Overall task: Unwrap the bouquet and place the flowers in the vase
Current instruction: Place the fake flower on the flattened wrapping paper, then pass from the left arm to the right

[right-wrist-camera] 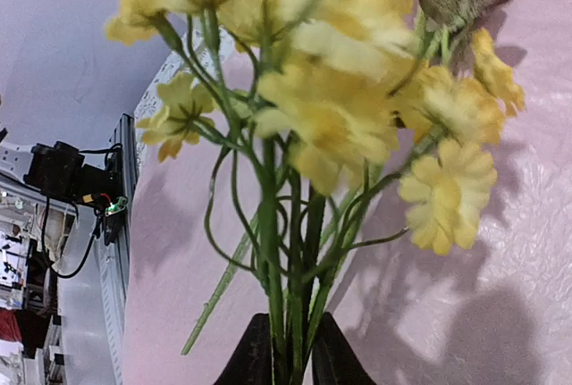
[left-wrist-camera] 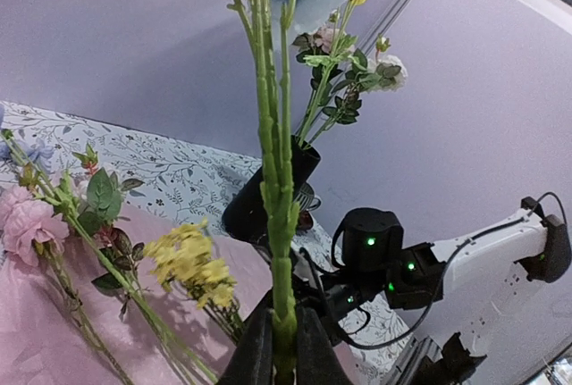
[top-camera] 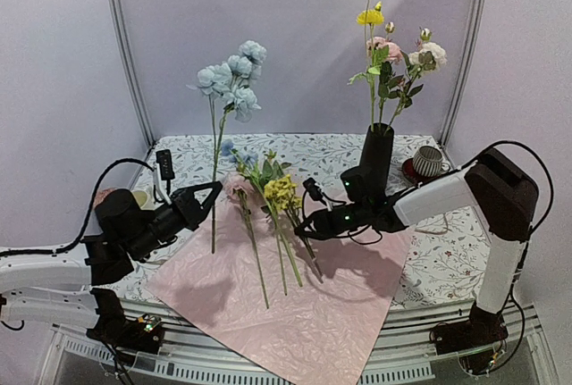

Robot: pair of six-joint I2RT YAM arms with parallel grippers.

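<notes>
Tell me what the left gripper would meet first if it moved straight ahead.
Probably the tall matte black vase, beyond the green stem the left gripper holds; the lying flowers seem lower. Depth unclear.

The tool (right-wrist-camera: 290,330) pinches the green stems of yellow flowers (right-wrist-camera: 331,108) above crinkled pink wrapping paper (right-wrist-camera: 509,313).

One vase (top-camera: 377,154), one cup (top-camera: 430,162), one pink paper sheet (top-camera: 304,331)
</notes>
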